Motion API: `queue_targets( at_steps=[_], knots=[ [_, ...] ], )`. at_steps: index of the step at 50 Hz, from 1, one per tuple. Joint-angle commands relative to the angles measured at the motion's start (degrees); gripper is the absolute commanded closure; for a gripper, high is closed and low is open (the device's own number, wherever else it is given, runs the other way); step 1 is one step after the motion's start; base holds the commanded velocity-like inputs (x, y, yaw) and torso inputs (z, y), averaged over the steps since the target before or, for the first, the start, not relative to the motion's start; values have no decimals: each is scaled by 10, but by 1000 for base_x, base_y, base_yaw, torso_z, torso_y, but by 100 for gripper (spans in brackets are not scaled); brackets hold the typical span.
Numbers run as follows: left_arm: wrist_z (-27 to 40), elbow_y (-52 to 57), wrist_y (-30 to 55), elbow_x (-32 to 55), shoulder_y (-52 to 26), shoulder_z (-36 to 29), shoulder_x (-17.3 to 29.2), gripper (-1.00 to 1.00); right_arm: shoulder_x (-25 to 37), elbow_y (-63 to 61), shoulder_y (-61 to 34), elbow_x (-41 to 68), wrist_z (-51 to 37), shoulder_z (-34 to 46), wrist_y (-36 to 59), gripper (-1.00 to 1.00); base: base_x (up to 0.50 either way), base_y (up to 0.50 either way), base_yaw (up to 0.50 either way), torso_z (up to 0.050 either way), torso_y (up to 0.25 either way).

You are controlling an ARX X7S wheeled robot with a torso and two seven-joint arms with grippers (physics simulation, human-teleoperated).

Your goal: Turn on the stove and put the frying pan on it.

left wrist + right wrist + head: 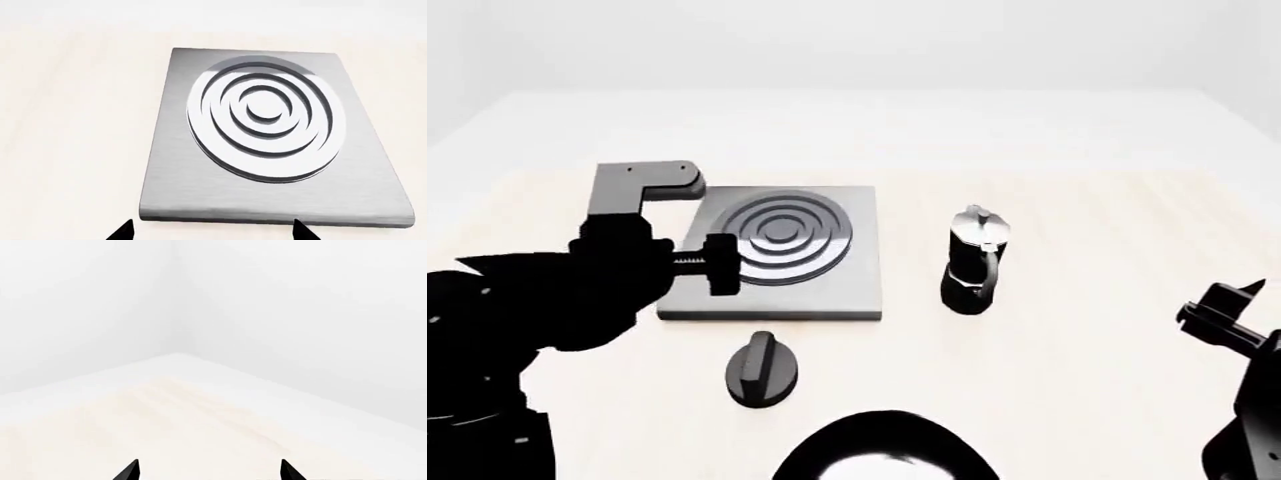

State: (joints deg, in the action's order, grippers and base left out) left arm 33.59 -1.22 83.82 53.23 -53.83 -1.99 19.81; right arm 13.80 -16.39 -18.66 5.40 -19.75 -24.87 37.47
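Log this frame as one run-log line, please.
left gripper: open, empty, by stove | right gripper: open, empty, off to side | knob: untouched | pan: off burner, near edge

The table (pixel 1094 330) is carrying one stove (pixel 777 257), one knob (pixel 759 369), one moka pot (pixel 974 262) and one frying pan (pixel 881 450).

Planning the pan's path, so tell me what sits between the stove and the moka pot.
Nothing: in the head view, bare table separates the stove from the moka pot.
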Motion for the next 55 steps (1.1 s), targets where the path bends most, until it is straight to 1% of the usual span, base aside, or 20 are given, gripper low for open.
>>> queue_targets(
  at_steps=[1, 4, 5, 7, 8, 20, 23, 25, 37, 45, 55],
  knots=[
    [50, -157, 6, 107, -63, -42, 45, -100, -1, 7, 2, 0, -1, 9, -4, -100, 0, 0, 0, 0, 0],
    [32, -181, -6, 100, -66, -53, 46, -100, -1, 11, 0, 1, -1, 10, -7, -100, 0, 0, 0, 0, 0],
    [10, -200, -8, 90, -70, -73, 51, -100, 0, 11, 0, 1, 0, 13, -5, -100, 0, 0, 0, 0, 0],
    [3, -209, -6, 90, -73, -78, 53, -100, 1, 9, 0, 1, 0, 13, -3, -100, 0, 0, 0, 0, 0],
    [-28, -229, -11, 78, -67, -106, 61, -100, 0, 11, 0, 1, -1, 14, -3, -100, 0, 0, 0, 0, 0],
    [-36, -234, -11, 79, -63, -122, 65, -100, 1, 17, 1, 3, -2, 16, -7, -100, 0, 0, 0, 0, 0],
    [-76, -247, -10, 76, -75, -147, 76, -100, 1, 18, 2, 4, -2, 17, -7, -100, 0, 0, 0, 0, 0],
    [-91, -257, -13, 73, -80, -155, 83, -100, 2, 18, 2, 4, -3, 17, -7, -100, 0, 0, 0, 0, 0],
    [-139, -291, -35, 59, -88, -182, 106, -100, 5, 11, 2, 7, -5, 17, -1, -100, 0, 0, 0, 0, 0],
    [-176, -303, -48, 55, -90, -199, 111, -100, 6, 8, 1, 9, -6, 19, 2, -100, 0, 0, 0, 0, 0],
    [-232, -324, -71, 38, -91, -239, 108, -100, 8, 3, 1, 11, -7, 21, 7, -100, 0, 0, 0, 0, 0]
  ],
)
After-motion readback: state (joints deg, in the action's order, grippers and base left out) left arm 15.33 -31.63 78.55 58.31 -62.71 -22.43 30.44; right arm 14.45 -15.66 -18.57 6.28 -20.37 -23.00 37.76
